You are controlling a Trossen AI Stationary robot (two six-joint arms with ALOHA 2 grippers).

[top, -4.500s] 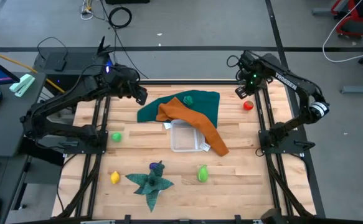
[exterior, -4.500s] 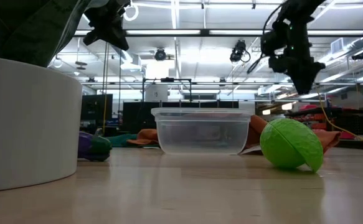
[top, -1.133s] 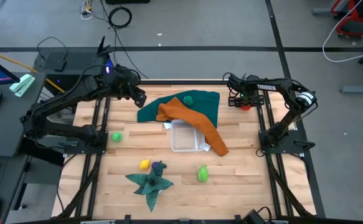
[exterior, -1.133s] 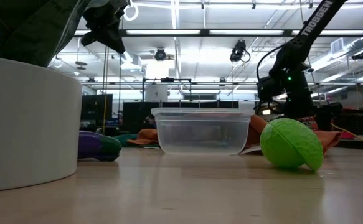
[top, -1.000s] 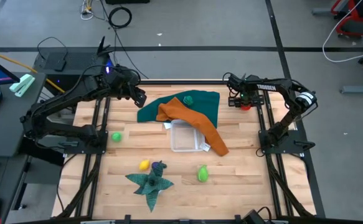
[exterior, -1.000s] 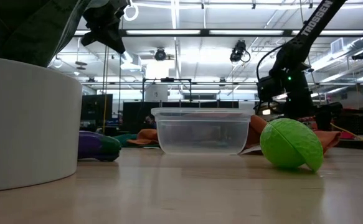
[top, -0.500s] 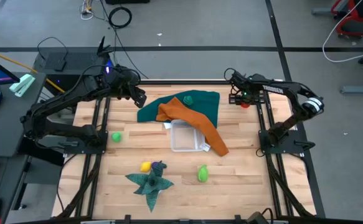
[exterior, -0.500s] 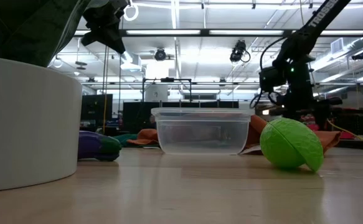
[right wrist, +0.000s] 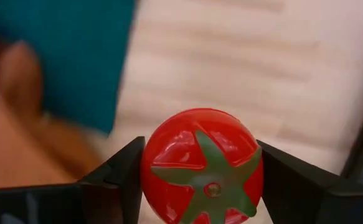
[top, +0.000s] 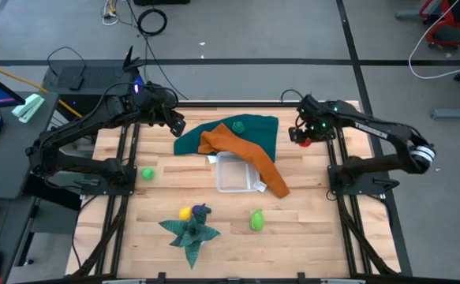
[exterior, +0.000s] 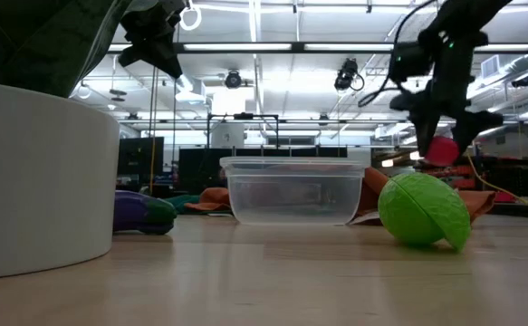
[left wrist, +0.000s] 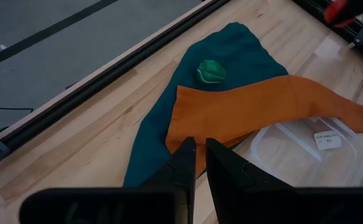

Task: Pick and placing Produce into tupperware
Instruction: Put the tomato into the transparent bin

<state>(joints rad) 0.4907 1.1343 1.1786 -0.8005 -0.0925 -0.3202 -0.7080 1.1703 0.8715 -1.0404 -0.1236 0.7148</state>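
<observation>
Several things show in the low view: a light green fruit nearest, and beyond it the clear container, with a purple vegetable off to its side. The container sits mid-table, touching an orange cloth lying over a teal cloth. The right gripper hangs above the table's far right edge, clamped on a red tomato. The left gripper hovers closed at the far left, holding nothing.
</observation>
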